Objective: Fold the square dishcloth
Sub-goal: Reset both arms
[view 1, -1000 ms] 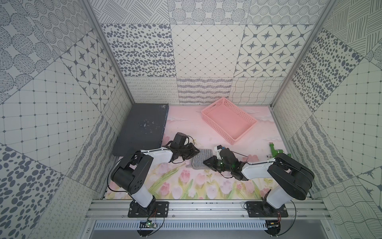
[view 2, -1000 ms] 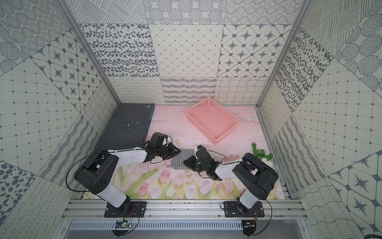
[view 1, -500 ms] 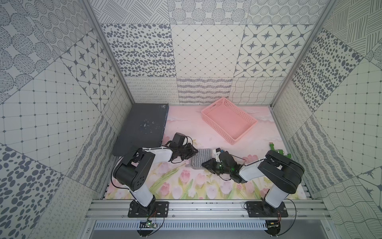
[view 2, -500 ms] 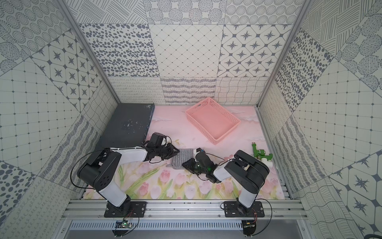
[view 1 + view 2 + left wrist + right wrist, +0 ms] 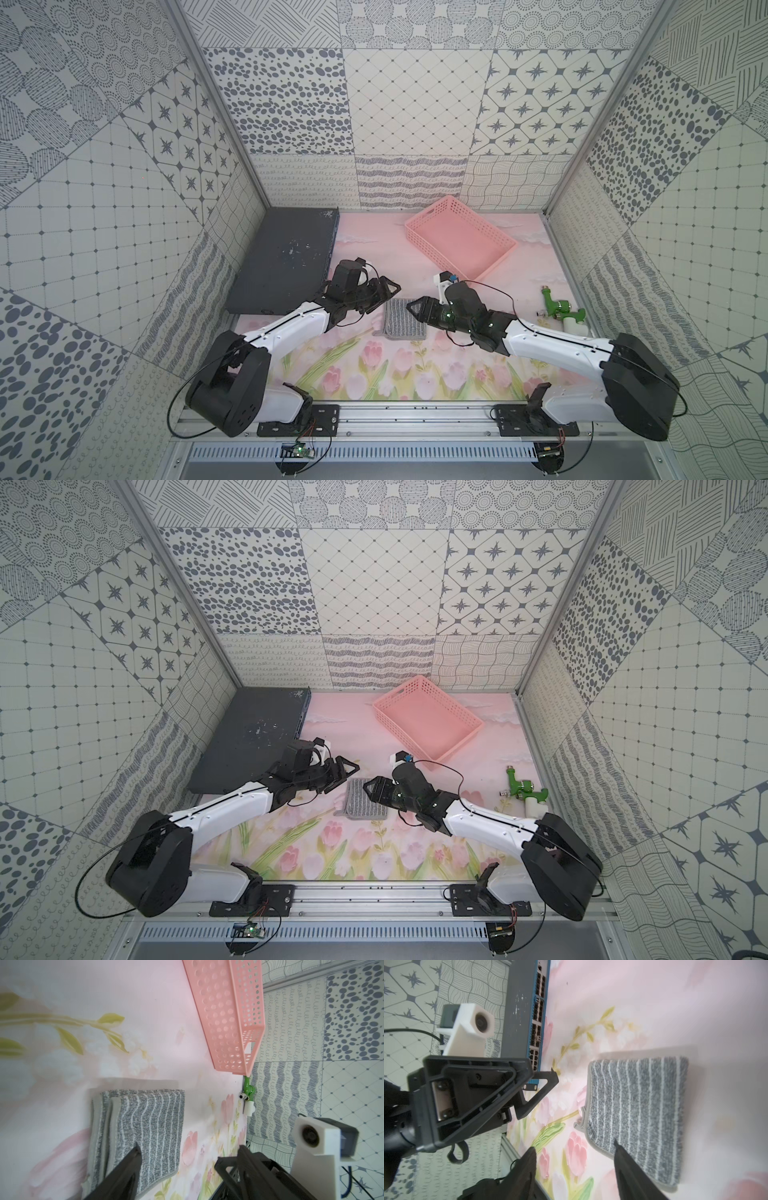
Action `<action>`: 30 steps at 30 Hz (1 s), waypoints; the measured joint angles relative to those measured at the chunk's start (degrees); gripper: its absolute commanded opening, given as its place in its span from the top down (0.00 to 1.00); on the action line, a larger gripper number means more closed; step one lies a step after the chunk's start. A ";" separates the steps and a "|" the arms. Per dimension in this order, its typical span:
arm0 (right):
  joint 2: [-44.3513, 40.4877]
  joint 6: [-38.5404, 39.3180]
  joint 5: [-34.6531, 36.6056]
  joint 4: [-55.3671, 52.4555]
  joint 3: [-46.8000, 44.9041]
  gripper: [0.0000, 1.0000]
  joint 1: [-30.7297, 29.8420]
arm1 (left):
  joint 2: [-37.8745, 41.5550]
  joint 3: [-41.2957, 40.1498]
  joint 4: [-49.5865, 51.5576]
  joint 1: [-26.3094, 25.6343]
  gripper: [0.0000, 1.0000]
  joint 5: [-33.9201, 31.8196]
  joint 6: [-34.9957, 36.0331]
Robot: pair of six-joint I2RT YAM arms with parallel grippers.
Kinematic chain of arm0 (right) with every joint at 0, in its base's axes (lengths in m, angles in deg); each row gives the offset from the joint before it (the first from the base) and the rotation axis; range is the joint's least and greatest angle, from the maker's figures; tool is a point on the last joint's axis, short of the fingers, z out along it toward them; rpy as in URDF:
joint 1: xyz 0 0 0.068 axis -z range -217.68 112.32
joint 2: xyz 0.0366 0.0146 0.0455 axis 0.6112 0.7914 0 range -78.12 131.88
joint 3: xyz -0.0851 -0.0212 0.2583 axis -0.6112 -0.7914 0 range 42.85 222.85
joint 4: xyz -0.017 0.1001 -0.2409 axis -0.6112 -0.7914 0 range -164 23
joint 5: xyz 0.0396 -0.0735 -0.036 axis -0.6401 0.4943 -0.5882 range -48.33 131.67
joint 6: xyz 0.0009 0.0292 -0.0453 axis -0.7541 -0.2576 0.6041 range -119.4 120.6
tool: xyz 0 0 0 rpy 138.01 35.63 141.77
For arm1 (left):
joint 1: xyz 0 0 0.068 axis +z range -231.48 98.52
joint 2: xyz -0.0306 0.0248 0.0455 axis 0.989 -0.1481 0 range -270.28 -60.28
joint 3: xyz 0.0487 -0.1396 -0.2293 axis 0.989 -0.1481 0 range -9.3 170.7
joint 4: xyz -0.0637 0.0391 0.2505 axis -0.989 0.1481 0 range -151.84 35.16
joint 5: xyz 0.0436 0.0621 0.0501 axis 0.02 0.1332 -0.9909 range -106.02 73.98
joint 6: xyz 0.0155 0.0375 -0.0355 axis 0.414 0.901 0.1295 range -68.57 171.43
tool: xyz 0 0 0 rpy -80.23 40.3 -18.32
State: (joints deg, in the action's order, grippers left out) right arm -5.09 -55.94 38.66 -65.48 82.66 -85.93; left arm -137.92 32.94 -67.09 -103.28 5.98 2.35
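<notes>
The square dishcloth (image 5: 404, 321) (image 5: 365, 798), grey with thin whitish stripes, lies folded flat on the flowered mat between my two arms. My left gripper (image 5: 380, 297) (image 5: 188, 1153) hovers at its left far corner, open, with one fingertip (image 5: 134, 1153) over the cloth (image 5: 145, 1122) and nothing between the fingers. My right gripper (image 5: 417, 316) (image 5: 575, 1150) stands at the cloth's right edge, open and empty, one fingertip (image 5: 619, 1149) over the cloth's (image 5: 637, 1109) hem. The stacked hems of its layers show in the left wrist view.
A pink perforated basket (image 5: 440, 255) stands at the back right. A dark grey network switch (image 5: 286, 262) lies along the left wall. A green and white plastic piece (image 5: 561, 309) lies by the right wall. The metal rail (image 5: 415, 411) runs along the front.
Both grippers have opened and let go of the cloth. They have risen. The folded cloth has stayed in place.
</notes>
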 measured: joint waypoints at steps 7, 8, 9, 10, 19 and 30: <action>-15.50 7.50 12.11 -17.20 0.37 0.03 6.73 | 10.64 2.51 10.64 0.13 0.01 -9.62 5.42; -17.20 8.33 13.60 -19.19 0.46 0.03 8.09 | 11.82 2.62 12.02 0.28 0.01 -11.23 6.19; -18.88 9.29 15.30 -21.27 0.59 0.03 9.53 | 12.79 2.64 13.05 0.42 0.01 -12.61 6.82; -20.24 10.12 16.81 -22.84 0.72 0.03 10.82 | 13.77 2.64 14.23 0.52 0.01 -14.34 7.52; -24.52 20.00 31.17 -29.62 0.83 0.03 19.91 | 17.81 0.79 19.26 2.95 0.01 -28.35 13.79; -23.30 40.83 37.03 -1.75 -17.14 0.03 31.47 | 17.33 -7.30 11.04 11.43 0.01 -35.56 21.55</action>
State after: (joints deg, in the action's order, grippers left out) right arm -28.39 -15.11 75.69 -67.23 65.53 -54.46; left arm -120.59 25.64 -56.05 -91.85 -29.58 23.90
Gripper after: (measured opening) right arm 0.969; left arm 0.992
